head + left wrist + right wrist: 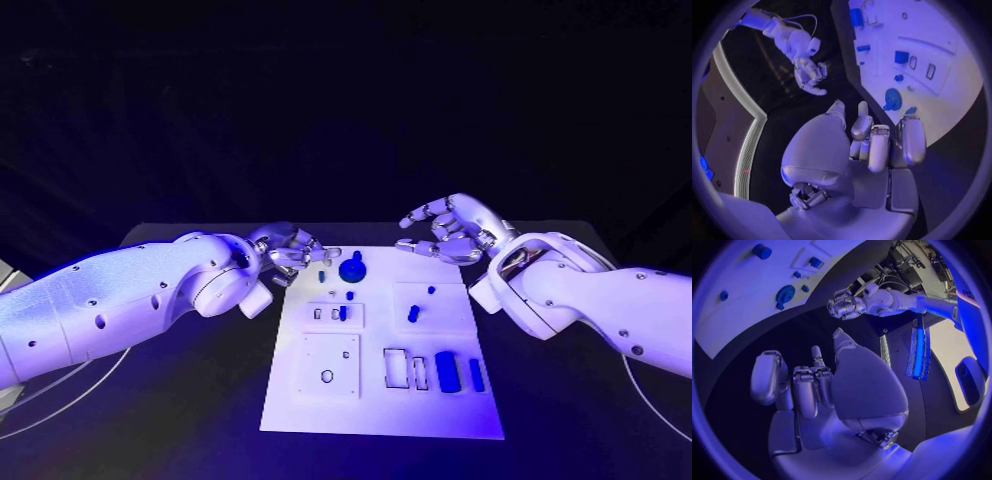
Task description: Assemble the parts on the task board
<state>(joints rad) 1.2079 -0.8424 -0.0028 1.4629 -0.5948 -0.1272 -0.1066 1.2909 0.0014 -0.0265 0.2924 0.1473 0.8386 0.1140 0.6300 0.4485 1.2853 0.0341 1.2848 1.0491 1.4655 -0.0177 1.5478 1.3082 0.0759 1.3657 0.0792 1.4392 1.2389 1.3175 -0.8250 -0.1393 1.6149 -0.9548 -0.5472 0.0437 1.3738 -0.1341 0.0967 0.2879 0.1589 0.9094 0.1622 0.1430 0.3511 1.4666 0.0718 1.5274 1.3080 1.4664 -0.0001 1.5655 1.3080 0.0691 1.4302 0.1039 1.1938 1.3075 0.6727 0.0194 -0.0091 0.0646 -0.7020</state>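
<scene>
Task board [382, 410]: white plate at mid-desk [173, 420], no legible writing; blue bar parts [446, 371] lie beside its near slots, a round blue part [355, 267] at its far end. Left hand [293, 248]: over the board's far-left corner, fingers curled, holding nothing. Right hand [450, 230]: beyond the far-right corner, fingers curled, holding nothing.

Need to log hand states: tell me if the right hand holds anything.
It holds nothing: the right hand hangs beyond the task board, fingers curled on empty space.
</scene>
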